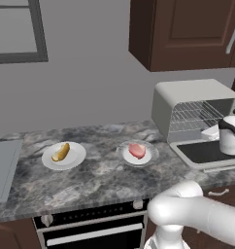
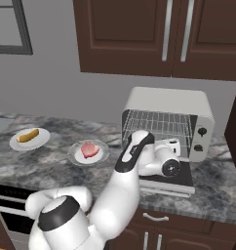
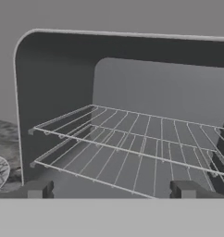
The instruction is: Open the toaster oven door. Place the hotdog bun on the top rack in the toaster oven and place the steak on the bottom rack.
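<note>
Two dark fingertips [image 3: 39,189] of the gripper [image 3: 111,190] stand far apart at the bottom of the hand view, released and grasping nothing. Just past them the bottom rack [image 3: 127,169] and, above it, the top rack [image 3: 146,132] span the dark inside of the toaster oven [image 3: 53,74]; both racks are bare.

From the right base view, the arm's hand sits over the toaster oven door [image 2: 181,181], which lies folded down flat on the counter [image 2: 51,168] in front of the oven. At about nine o'clock from the oven, near it, the steak [image 2: 89,149] rests on a glass plate [image 2: 76,157]. Farther along at nine o'clock, well apart, the hotdog bun [image 2: 28,135] lies on a white plate [image 2: 42,140].
</note>
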### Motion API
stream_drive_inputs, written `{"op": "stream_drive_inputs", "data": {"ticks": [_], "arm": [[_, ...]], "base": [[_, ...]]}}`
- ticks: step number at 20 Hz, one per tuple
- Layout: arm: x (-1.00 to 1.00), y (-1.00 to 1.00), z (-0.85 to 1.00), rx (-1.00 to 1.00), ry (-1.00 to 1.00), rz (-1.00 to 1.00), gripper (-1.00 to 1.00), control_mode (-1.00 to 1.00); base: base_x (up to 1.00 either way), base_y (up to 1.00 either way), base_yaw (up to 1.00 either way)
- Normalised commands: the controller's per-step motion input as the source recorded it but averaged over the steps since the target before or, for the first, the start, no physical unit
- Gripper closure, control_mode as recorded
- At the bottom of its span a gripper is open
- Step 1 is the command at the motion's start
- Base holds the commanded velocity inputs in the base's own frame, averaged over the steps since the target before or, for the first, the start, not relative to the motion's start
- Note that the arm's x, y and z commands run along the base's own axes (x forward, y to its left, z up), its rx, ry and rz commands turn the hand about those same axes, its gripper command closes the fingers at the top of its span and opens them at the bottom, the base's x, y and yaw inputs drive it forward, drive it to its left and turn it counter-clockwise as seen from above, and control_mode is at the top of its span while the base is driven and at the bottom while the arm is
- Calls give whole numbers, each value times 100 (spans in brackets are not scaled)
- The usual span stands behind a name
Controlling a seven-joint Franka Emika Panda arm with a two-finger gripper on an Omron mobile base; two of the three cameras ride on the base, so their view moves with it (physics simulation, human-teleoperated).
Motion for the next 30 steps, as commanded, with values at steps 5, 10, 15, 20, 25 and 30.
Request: {"op": "stream_drive_inputs", "data": {"ticks": [5, 10, 15, 20, 25, 30], "arm": [[23, -4, -11, 0, 0, 5, -100, -100], [18, -5, -8, 2, 9, 2, -100, -100], [13, -1, -10, 4, 4, 1, -100, -100], [8, 0, -10, 6, 0, 0, -100, -100], [17, 4, -10, 3, 0, 0, -100, -100], [18, 0, -6, 1, 1, 0, -100, -100]], "base": [[0, 0, 0], [0, 0, 0], [0, 0, 0], [0, 0, 0], [0, 0, 0], [0, 0, 0]]}}
